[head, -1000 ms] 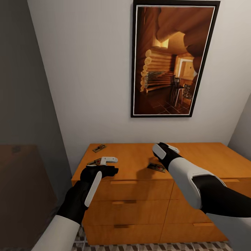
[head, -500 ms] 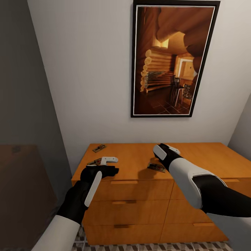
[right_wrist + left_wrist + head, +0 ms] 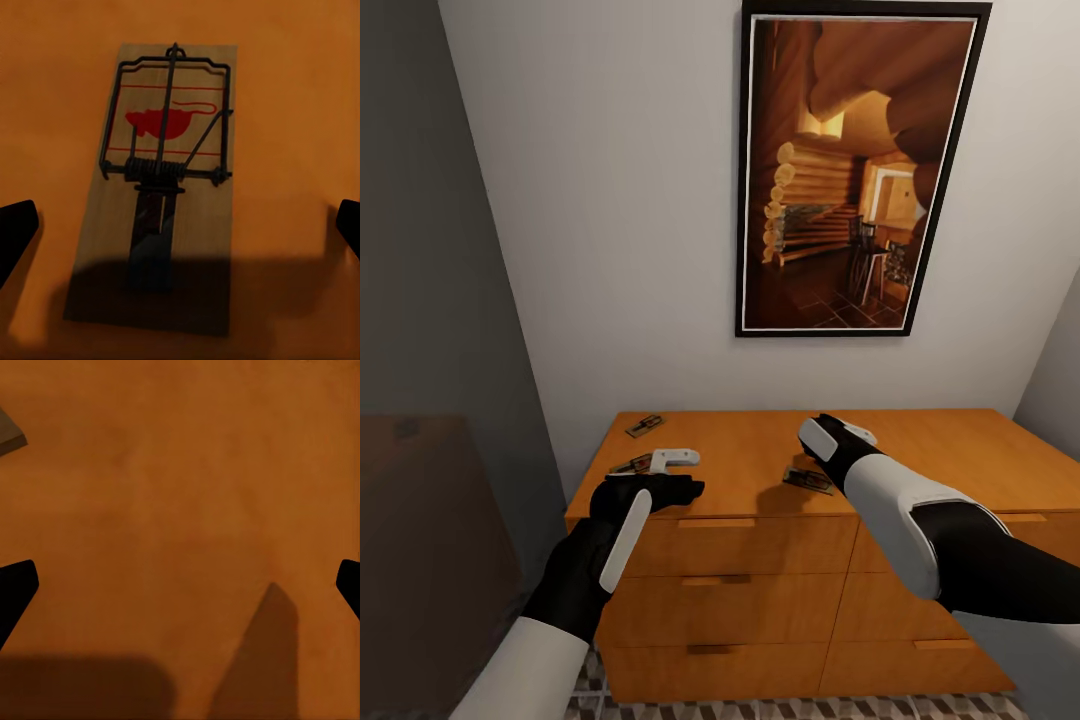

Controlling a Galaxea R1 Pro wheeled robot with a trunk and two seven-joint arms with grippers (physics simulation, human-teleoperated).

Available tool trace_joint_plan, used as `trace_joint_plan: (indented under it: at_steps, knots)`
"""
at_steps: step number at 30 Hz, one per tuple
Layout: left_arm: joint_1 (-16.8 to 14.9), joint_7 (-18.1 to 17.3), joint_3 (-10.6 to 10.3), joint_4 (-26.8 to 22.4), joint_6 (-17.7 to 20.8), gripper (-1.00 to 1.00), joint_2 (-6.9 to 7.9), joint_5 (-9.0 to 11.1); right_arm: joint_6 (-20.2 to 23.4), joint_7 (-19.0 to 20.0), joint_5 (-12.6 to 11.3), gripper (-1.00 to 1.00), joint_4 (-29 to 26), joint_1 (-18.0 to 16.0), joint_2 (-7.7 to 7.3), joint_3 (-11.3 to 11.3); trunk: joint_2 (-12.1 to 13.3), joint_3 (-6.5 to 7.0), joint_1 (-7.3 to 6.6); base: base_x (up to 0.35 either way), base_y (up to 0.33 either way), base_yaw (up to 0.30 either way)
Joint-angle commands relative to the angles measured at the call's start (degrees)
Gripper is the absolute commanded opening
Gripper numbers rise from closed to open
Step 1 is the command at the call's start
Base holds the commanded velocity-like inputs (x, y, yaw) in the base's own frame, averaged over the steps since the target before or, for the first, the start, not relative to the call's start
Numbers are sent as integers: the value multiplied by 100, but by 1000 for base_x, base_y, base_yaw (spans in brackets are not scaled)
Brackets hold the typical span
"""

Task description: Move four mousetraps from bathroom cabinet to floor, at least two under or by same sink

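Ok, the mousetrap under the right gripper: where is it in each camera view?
Head view: the mousetrap lies on the cabinet top, just left of the right gripper.
Right wrist view: it sits mid-frame, red mouse print facing up, between the open fingertips.
Left wrist view: I can't match it; a tan corner is unidentifiable.
Shared landmark: the orange cabinet top.

Low in my head view I see the orange-brown cabinet, wide, its grooved drawer fronts closed. Three mousetraps lie flat on its top: one near the back left corner, one at the left edge, partly hidden, and one toward the middle front. My right wrist view shows that middle one filling the centre: a tan board with a red mouse print, dark wire bar and spring.
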Motion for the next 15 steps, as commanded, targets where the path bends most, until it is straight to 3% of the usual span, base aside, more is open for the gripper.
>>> trace_joint_plan:
  at_steps: [1,15]
  knots:
    - [-4,57,-5,-5,18,100,1,65,59,-27,-33,100,-8,-1,2,5,-4,-7,0,0,0,0]
    - [-4,58,-11,-2,6,100,1,75,153,-102,-30,100,-2,4,62,5,-4,-7,0,0,0,0]
